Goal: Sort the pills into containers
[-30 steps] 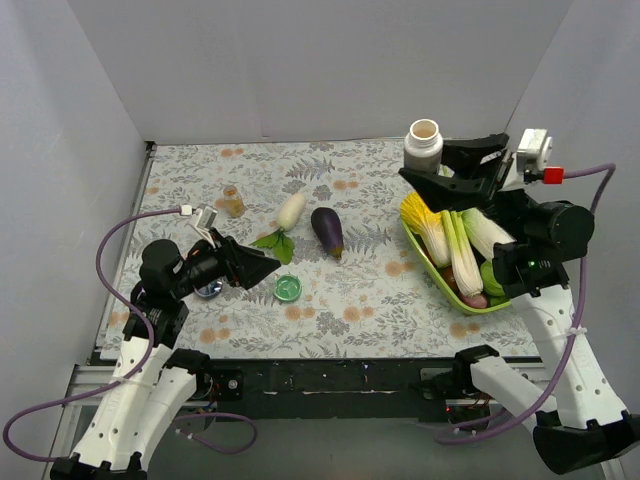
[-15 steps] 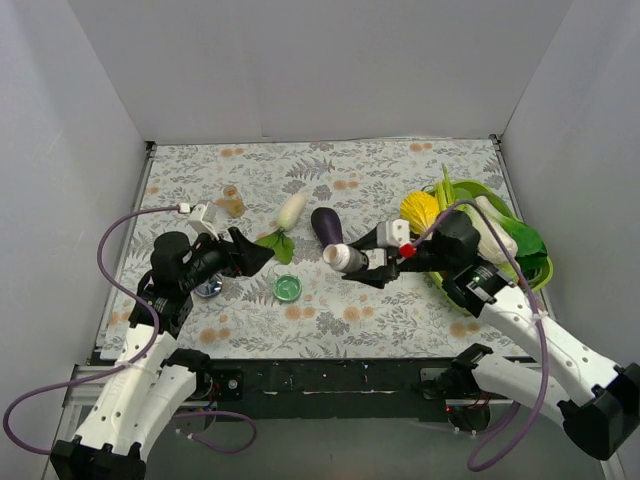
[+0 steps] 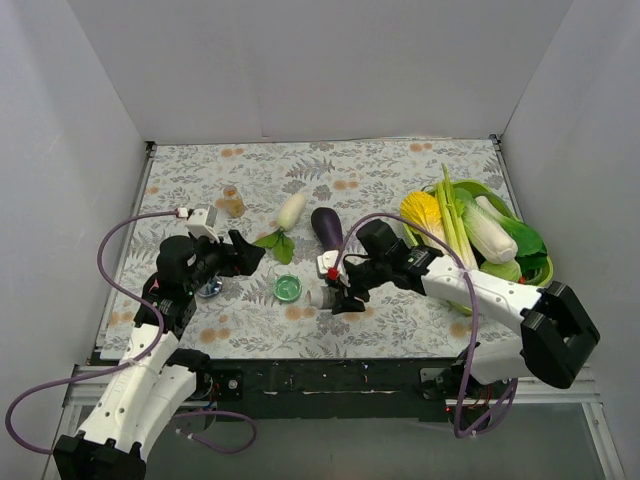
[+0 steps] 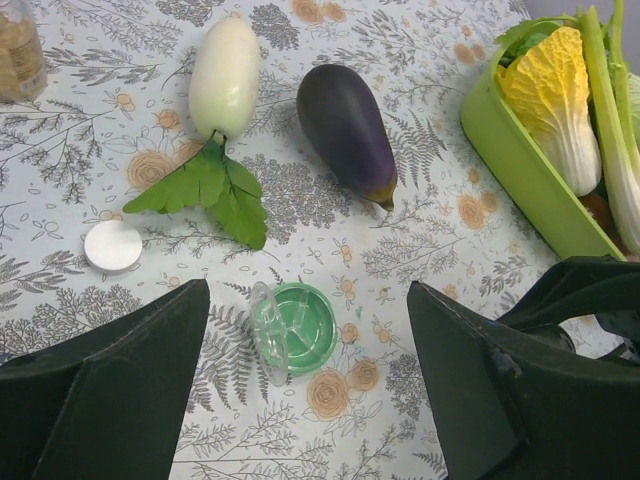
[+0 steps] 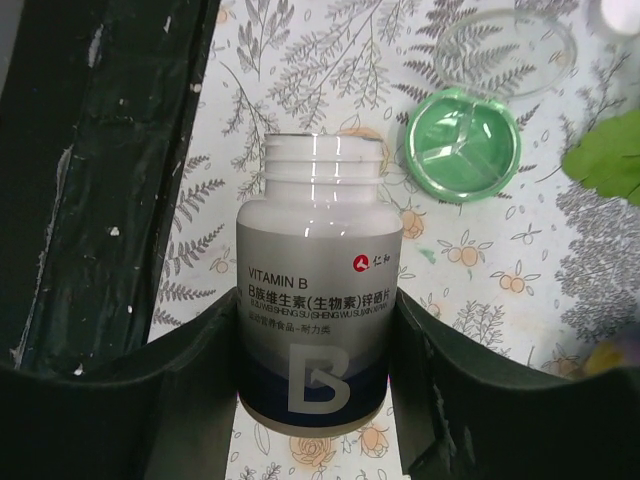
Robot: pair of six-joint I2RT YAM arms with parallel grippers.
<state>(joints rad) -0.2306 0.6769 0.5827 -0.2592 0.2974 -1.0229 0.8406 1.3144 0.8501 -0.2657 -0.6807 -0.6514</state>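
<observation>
My right gripper is shut on a white "Vitamin B" bottle. The bottle has no cap, is held low over the table, and its open mouth points toward the green dish. No pills show. The green dish lies between the grippers with its clear lid flipped open. My left gripper is open and empty just left of it. The blue dish is partly hidden under my left arm. The small amber bottle stands at the back left.
A white radish with leaves and a purple eggplant lie behind the green dish. A loose white cap lies near the leaves. The lime-green vegetable tray fills the right side. White walls enclose the table.
My right arm swung from the back right down to the table's middle with the bottle, which is now low beside the green dish. My left gripper moved down and sideways a little.
</observation>
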